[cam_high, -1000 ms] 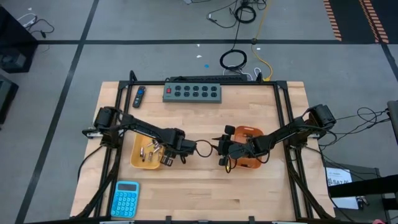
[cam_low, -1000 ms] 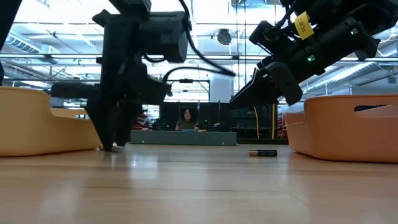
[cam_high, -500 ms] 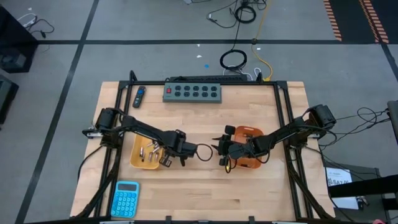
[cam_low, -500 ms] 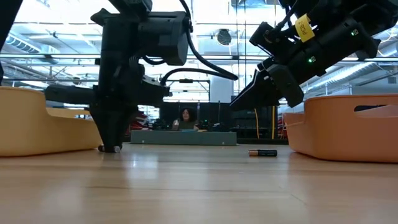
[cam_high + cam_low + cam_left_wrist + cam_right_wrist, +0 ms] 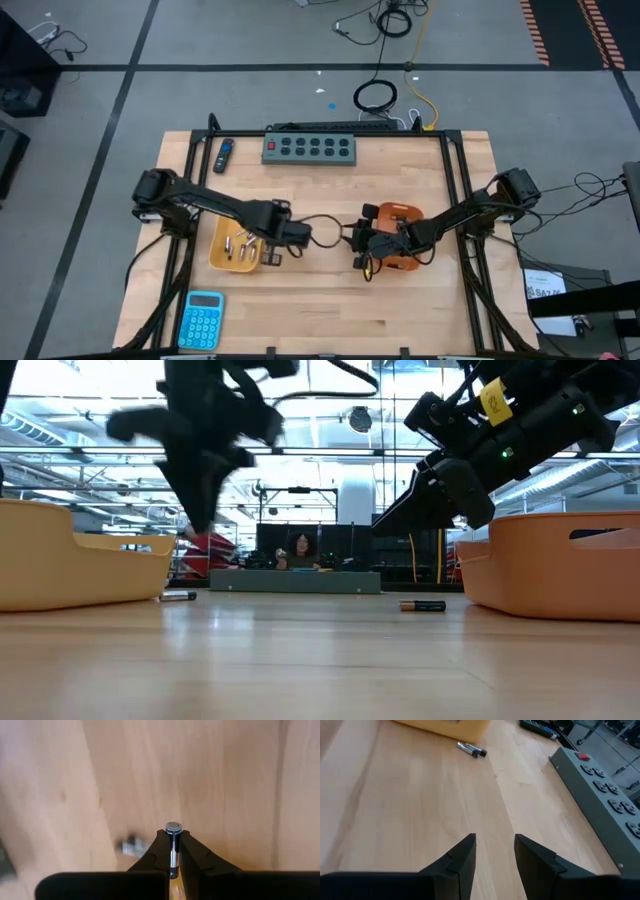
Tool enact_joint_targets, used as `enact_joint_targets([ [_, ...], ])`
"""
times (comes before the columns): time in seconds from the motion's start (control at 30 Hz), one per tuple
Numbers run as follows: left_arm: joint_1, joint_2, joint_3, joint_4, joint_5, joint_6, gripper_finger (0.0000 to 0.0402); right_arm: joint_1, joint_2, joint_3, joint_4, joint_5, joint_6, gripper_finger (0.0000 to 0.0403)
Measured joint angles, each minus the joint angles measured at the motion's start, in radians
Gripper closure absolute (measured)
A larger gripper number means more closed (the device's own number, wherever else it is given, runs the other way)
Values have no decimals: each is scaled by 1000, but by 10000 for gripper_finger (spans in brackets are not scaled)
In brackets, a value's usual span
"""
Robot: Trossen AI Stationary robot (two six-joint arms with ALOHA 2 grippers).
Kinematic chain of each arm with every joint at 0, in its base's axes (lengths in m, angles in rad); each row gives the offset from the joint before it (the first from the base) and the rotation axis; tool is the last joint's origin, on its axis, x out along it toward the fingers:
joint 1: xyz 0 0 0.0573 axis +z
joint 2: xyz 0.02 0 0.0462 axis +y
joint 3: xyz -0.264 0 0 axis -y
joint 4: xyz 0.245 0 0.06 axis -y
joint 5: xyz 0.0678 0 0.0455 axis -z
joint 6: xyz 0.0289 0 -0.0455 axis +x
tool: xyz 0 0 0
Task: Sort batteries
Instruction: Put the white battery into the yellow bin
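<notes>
My left gripper [image 5: 173, 842] hangs above the table beside the yellow tray [image 5: 228, 258] and is shut on a small silvery battery [image 5: 173, 827]; in the low view it is a raised blur [image 5: 200, 510]. Two more batteries lie on the wood by that tray's wall, also in the right wrist view [image 5: 471, 749]. A dark battery [image 5: 422, 605] lies near the orange tray [image 5: 560, 565]. Several batteries [image 5: 236, 246] rest in the yellow tray. My right gripper [image 5: 492, 845] is open, held above bare wood left of the orange tray [image 5: 402, 262]. My left gripper pinches the battery between its two fingers [image 5: 159, 851], which point down from above. The battery stands lengthwise along the fingers, and its capped end [image 5: 173, 826] pokes out past the fingertips. It is lifted clear of the table.
A grey power strip [image 5: 310, 148] lies along the far edge, with a blue-and-black stick gadget [image 5: 224, 155] to its left. A blue calculator [image 5: 202, 318] sits at the near left. Bare wood lies between the two trays. A person sits beyond the table [image 5: 299, 550].
My left gripper has risen from the tabletop beside the yellow tray, where its fingertips stood half a second ago, and has moved slightly toward the table's right. Two batteries stay on the wood where the gripper was.
</notes>
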Motion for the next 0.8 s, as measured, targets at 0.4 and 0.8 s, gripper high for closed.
enact_joint_targets([
  [0.4,-1,-298,-300,29,38,-221,383,13,0,0,7,2,12,277],
  [0.8,117,-487,-637,237,22,-391,374,4,0,0,13,2,6,277],
])
